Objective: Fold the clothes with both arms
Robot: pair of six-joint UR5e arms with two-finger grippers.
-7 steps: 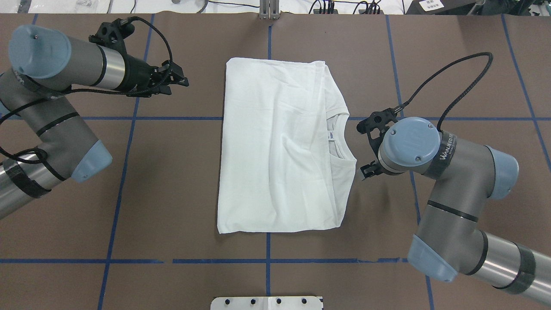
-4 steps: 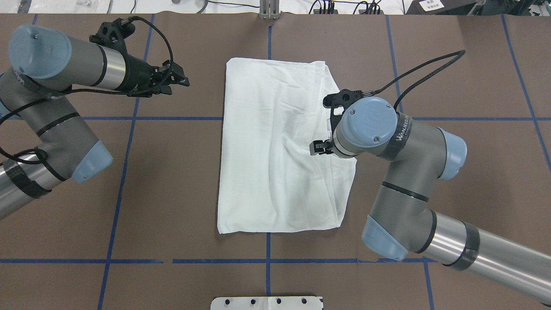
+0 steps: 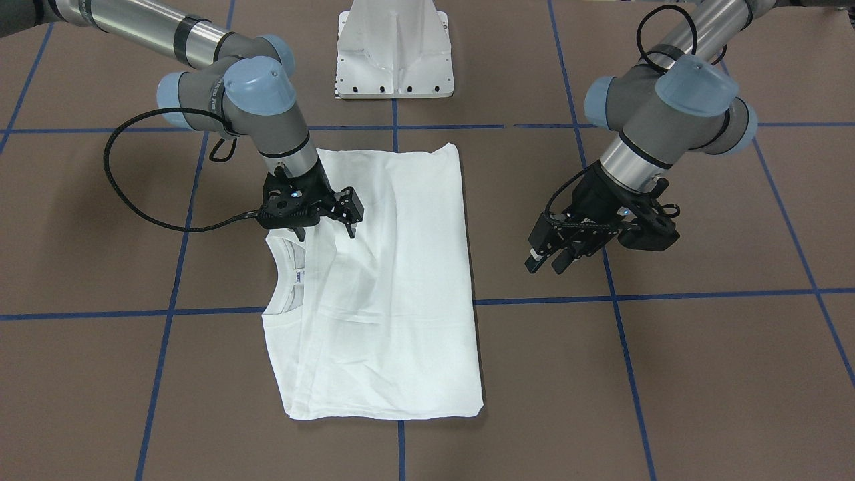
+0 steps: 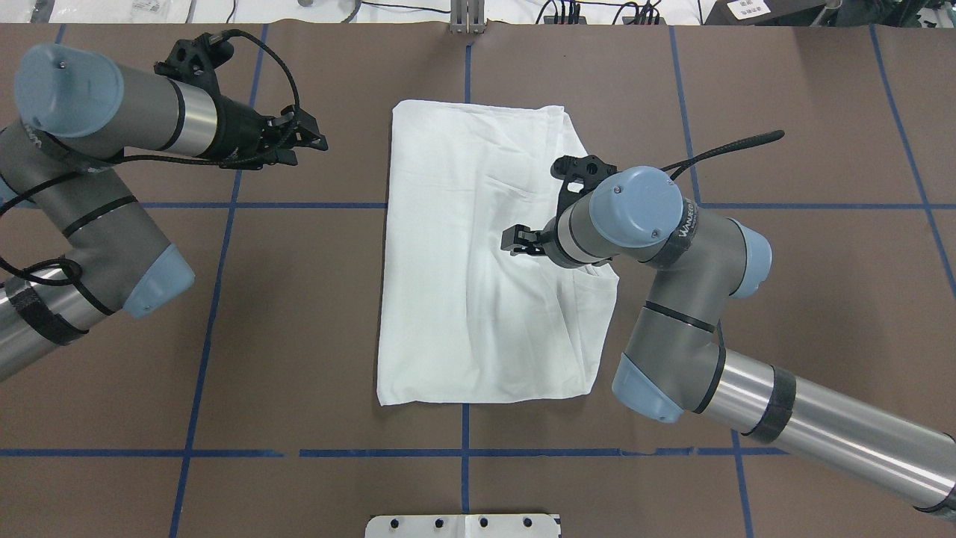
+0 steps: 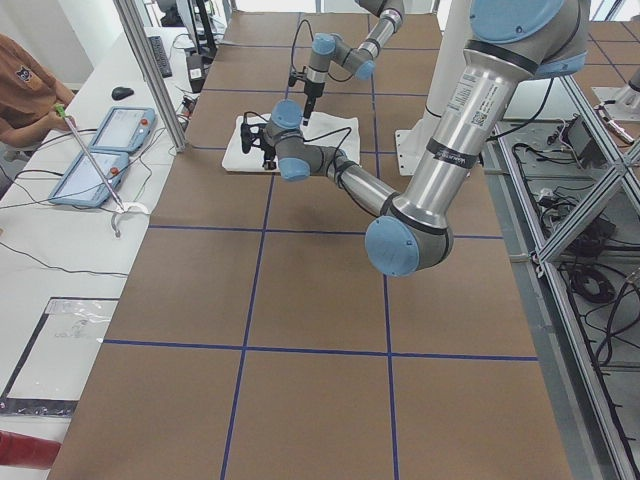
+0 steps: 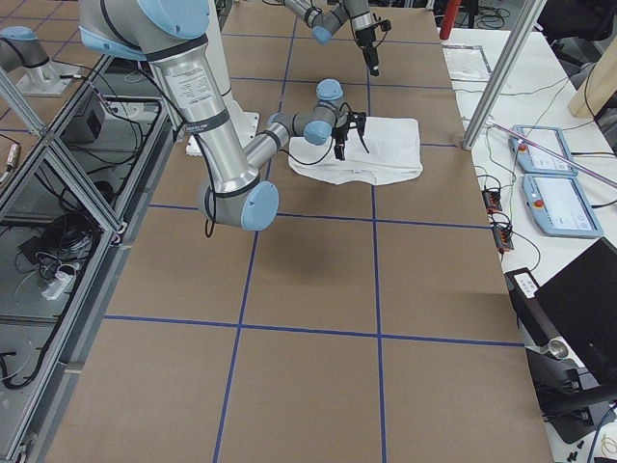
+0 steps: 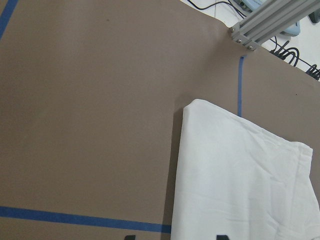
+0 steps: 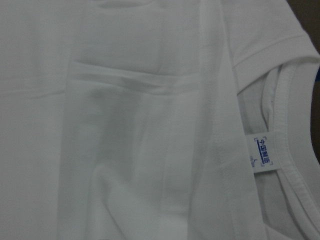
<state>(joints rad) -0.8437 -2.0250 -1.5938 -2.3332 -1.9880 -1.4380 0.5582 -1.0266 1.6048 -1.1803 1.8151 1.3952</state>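
The white T-shirt (image 4: 463, 299) lies folded into a rectangle in the middle of the table, with its collar (image 3: 284, 267) and neck tag (image 8: 263, 152) on the robot's right side. No black text shows on the shirt. My right gripper (image 3: 325, 235) is low over the shirt just inward of the collar, jaws spread, and the fabric lies almost flat below its fingertips (image 3: 352, 230). In the overhead view this gripper (image 4: 526, 245) and its wrist cover the collar. My left gripper (image 4: 317, 136) is open and empty above bare table, left of the shirt's far corner (image 7: 200, 107).
The white pedestal base (image 3: 394, 53) stands at the robot's edge of the table. Blue tape lines (image 4: 224, 205) grid the brown tabletop. An aluminium post (image 4: 467, 15) stands at the far edge. Tablets (image 5: 100, 150) and a seated person (image 5: 25, 80) are beyond the far side.
My right gripper has moved from beside the shirt's collar edge inward over the shirt. The left arm has not moved.
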